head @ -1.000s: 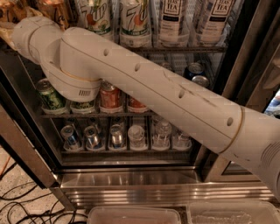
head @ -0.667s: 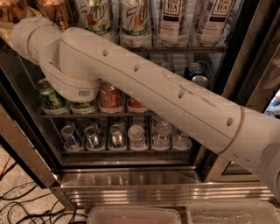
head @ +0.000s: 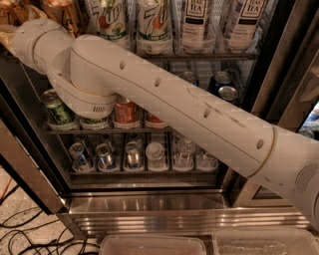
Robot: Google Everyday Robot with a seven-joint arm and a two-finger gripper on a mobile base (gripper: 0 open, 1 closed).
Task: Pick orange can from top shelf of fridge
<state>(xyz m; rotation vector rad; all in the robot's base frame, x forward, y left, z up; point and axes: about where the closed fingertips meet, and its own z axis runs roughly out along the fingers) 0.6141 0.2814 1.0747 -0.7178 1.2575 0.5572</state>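
At the far upper-left edge of the view, past the wrist joint [head: 35,42], only a sliver of the gripper [head: 6,33] shows. It's closed, but I can't tell if it's holding anything; the wrist housing and the frame edge hide it.

Change over the last second: the gripper has closed, basically nothing else. Arm [head: 199,119] holds the same pose and the same diagonal across the fridge [head: 149,204] opening, and no can has shifted. My read: it's paused or creeping at the reach/grasp stage, and the pick isn't confirmed.

- Just above and to the right of the gripper is the target group. An orange can [head: 59,11], tall and amber, stands on the top shelf [head: 199,56], with another amber one closer to the gripper at the frame edge. I can't see any contact between gripper and can.
- Further right along the same shelf: 7Up cans [head: 112,20], then tea bottles [head: 199,20]. Wrong targets, well clear of the gripper.
- Below the gripper, partly behind the elbow housing [head: 92,94], is the rack of short cans: a green can [head: 57,107] and a red-orange can [head: 125,112]. Not these either.
- Lowest rack [head: 132,154] has small cans and bottles, irrelevant here.

Risk call: the amber cans are packed tight, so a neighbour could tip as the target is pulled out. The withdrawal needs to go straight back, with the wrist kept clear of the 7Up row.
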